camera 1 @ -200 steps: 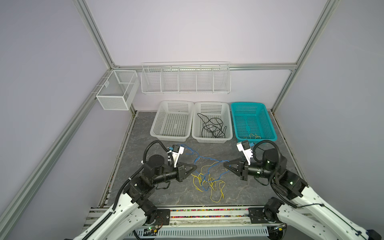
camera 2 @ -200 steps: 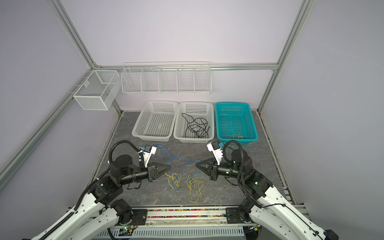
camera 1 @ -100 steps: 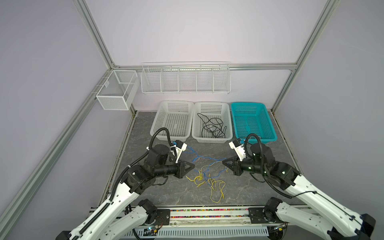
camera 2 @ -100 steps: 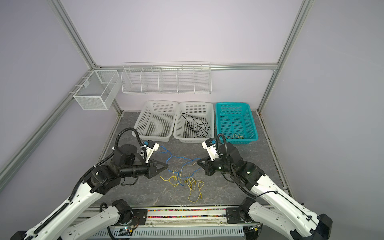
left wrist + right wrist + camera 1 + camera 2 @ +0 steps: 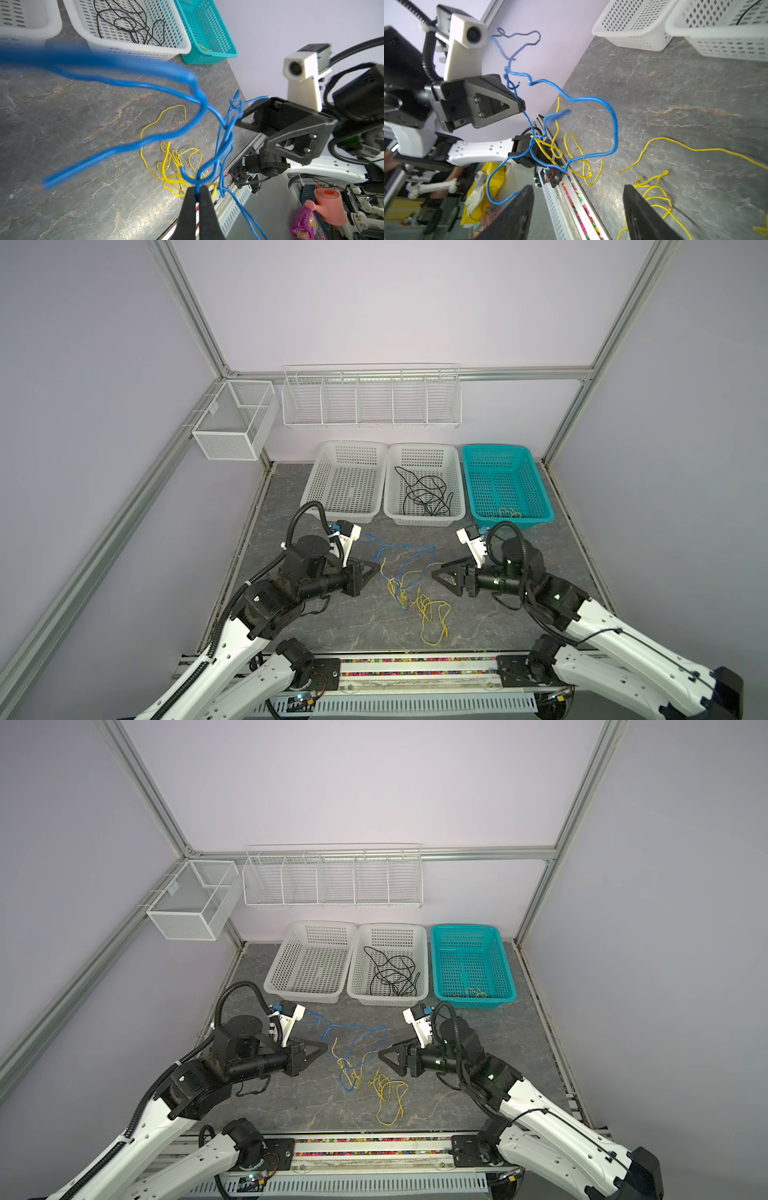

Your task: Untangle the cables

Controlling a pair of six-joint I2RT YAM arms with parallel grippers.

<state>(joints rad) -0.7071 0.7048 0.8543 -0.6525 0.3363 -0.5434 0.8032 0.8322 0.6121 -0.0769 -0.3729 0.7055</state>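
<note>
Writing: the only lettering I can find is yellow print on a pink bag (image 5: 303, 227) below the table edge, too blurred to read
Left gripper (image 5: 198, 188): fingers pinched together on the blue cable (image 5: 616, 128), right at a knot where yellow strands wind into it
Right gripper (image 5: 577, 187): fingers spread wide, facing the left one across the tangle, gripping nothing; one end of the blue cable curls just beside a finger
Blue cable: hangs in loose loops in the air between the two grippers
Yellow cable (image 5: 170, 181): partly caught up in the blue knot, the rest sprawled on the grey stone-look table (image 5: 332, 622) near the front rail
Black cable (image 5: 424, 497): heaped in the middle white basket (image 5: 424, 521)
Other baskets: left white basket (image 5: 338, 516) and a teal basket (image 5: 511, 524) with a small yellow coil (image 5: 509, 512) at its near end
Wall fittings: white wire rack (image 5: 370, 398) and a mesh box (image 5: 232, 423)
In the way: a blurred blue loop crosses close to the left wrist camera, covering part of the baskets
Off the table: a salmon watering can (image 5: 328, 205) next to the bag
</note>
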